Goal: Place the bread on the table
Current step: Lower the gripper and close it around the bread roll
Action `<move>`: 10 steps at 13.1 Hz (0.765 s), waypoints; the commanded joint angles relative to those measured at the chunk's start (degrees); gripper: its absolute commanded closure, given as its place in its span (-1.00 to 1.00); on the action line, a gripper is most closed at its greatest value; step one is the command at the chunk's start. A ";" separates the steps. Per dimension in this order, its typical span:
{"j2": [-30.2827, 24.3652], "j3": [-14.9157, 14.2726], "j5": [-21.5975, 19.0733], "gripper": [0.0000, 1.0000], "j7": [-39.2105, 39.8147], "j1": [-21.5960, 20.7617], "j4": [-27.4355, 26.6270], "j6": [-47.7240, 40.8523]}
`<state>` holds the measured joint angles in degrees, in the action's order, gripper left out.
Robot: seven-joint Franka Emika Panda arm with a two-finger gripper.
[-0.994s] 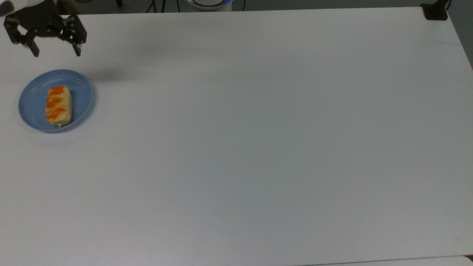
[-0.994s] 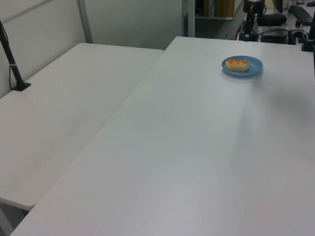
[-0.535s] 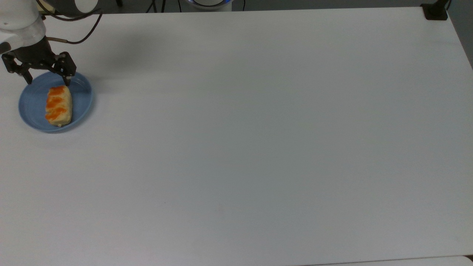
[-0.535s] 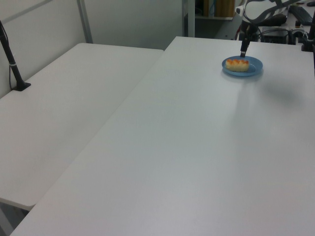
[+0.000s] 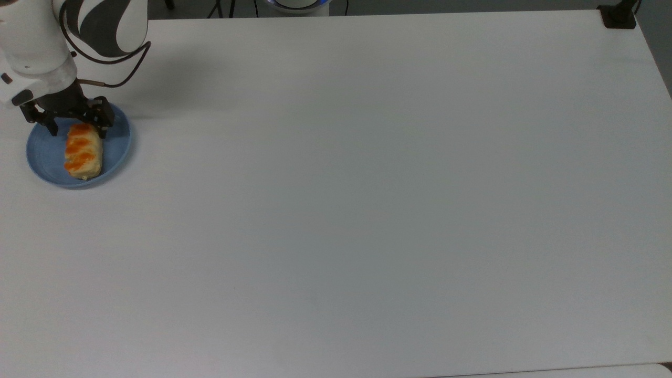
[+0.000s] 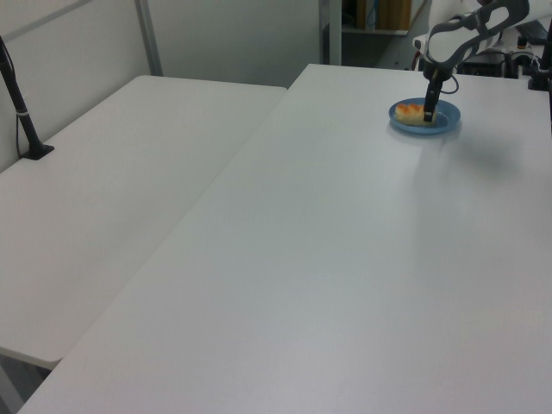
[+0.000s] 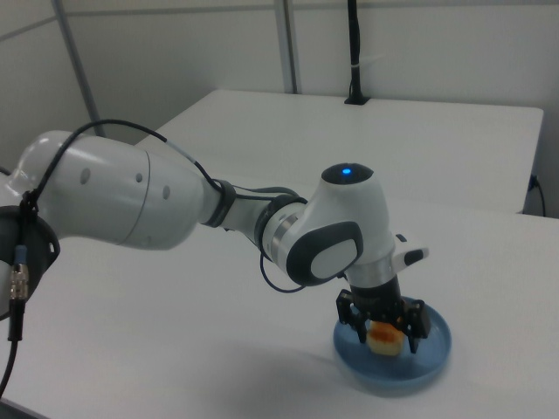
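1. The pincer [image 5: 77, 128] is hanging over the far end of the bread [image 5: 83, 151], with its fingers [image 5: 53, 129] spread apart and straddling that end; they are not clamped on anything.
2. The bread is lying on the blue plate [image 5: 118, 143], near the top view's left edge of the counter [image 5: 367, 199], so the move off the plate is not yet done.
3. In the right view the pincer [image 7: 385, 340] is standing low inside the plate [image 7: 434, 358], one finger on either side of the bread [image 7: 385, 338].
4. To do this well, I judge the fingers should be sinking a touch further and then closing across the bun's narrow width, gently, since it looks soft and could squash.
5. The grip is sitting at one end rather than the middle, so the bun may be tipping once raised; shifting toward its middle would be safer.
6. In the left view the pincer [image 6: 429, 112] is covering part of the bread [image 6: 412, 111].
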<state>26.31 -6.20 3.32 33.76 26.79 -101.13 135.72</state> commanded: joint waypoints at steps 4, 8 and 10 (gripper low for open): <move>-2.75 0.75 -1.57 -0.04 -7.39 0.19 -1.09 -1.23; -5.31 1.01 -1.48 -0.04 -6.51 0.28 0.75 -6.70; -4.78 0.75 -0.60 -0.04 -5.81 2.02 3.39 -6.43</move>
<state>22.14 -5.57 2.49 27.54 26.88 -99.88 130.78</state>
